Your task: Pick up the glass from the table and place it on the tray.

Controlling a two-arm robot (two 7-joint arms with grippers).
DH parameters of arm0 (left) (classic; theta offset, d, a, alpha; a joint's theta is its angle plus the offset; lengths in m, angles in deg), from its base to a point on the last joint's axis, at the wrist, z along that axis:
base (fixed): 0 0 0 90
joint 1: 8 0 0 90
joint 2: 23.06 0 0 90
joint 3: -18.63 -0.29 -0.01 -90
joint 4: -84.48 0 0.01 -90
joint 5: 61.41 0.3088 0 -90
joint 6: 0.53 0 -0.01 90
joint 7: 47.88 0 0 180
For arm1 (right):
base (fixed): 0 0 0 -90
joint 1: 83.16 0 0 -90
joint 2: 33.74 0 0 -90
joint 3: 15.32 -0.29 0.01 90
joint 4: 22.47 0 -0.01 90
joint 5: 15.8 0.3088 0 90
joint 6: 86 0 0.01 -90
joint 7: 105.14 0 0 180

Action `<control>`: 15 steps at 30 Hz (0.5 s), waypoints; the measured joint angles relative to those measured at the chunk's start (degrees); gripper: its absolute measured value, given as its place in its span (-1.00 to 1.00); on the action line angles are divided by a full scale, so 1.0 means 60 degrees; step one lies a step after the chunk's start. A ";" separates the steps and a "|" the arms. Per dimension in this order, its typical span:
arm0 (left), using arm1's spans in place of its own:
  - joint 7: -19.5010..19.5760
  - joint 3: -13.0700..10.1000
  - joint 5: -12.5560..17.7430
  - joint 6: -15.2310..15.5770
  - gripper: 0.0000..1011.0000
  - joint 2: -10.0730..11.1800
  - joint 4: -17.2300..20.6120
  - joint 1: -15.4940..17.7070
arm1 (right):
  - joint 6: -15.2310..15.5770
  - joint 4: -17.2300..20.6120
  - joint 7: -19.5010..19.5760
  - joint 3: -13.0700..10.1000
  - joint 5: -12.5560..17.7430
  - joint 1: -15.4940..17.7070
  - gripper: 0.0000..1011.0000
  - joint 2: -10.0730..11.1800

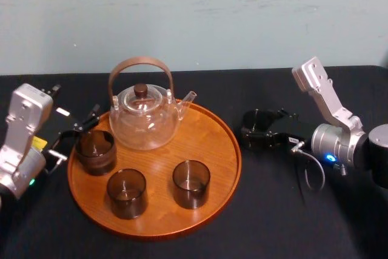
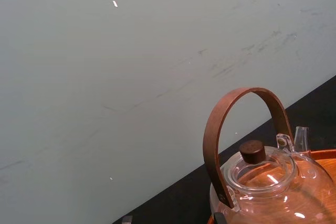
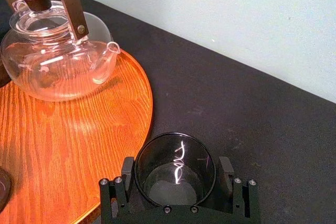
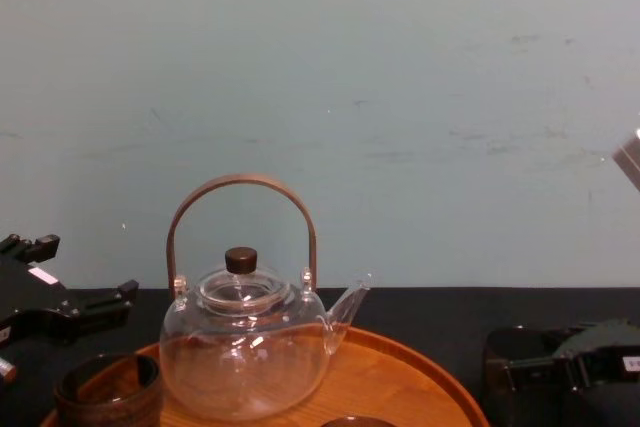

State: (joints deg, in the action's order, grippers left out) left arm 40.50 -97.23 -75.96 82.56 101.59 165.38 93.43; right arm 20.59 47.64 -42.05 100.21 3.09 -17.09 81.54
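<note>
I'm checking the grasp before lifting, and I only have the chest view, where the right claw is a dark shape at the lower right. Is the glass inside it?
Observer: Yes. The right wrist view shows the glass upright inside the right claw.
Operator: Is it over the tray already?
Observer: No. It is beside the tray, just off its rim, over the table.
Operator: How many glasses are on the tray?
Observer: The head view shows three: a left glass next to the open left claw, a front glass and a right glass.
</note>
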 joint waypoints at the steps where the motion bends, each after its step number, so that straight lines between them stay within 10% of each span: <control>1: 0.0000 0.0000 0.0001 0.0000 0.98 0.0000 0.0000 0.0000 | -0.0001 0.0000 0.0000 -0.0002 0.0002 0.0000 0.98 0.0000; 15: 0.0000 0.0000 0.0000 0.0000 0.98 0.0000 0.0000 0.0000 | 0.0004 0.0006 0.0005 -0.0017 0.0032 0.0012 0.79 0.0011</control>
State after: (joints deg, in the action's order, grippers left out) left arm 40.50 -97.23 -75.96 82.57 101.59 165.38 93.43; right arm 20.61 47.68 -42.02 100.11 3.28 -17.03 81.61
